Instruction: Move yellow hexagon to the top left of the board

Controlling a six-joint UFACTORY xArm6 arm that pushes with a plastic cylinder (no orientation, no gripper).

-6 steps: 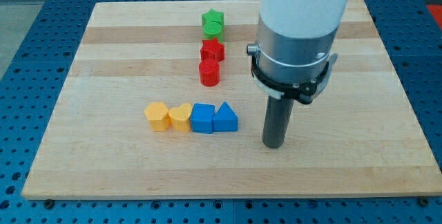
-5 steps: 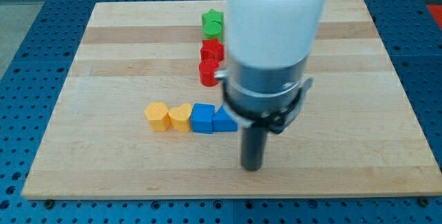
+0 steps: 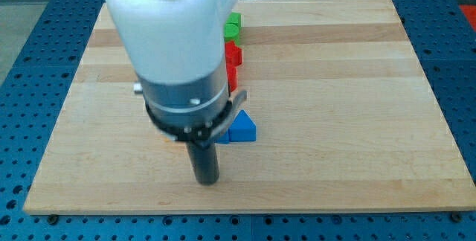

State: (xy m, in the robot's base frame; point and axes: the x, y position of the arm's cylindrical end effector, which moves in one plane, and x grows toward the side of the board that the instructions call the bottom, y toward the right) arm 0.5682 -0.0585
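Yellow hexagon is hidden now behind the arm's white body, so I cannot tell its exact place. The end effector is only a dark rod and holds nothing; my tip [image 3: 206, 181] rests on the wooden bench [image 3: 349, 159], just below and left of the blue triangle [image 3: 242, 127]. I judge the tip should come under the hexagon's lower right side and push gently up-left, without touching the blue triangle, the red blocks [image 3: 232, 55] or the green block [image 3: 233, 27].
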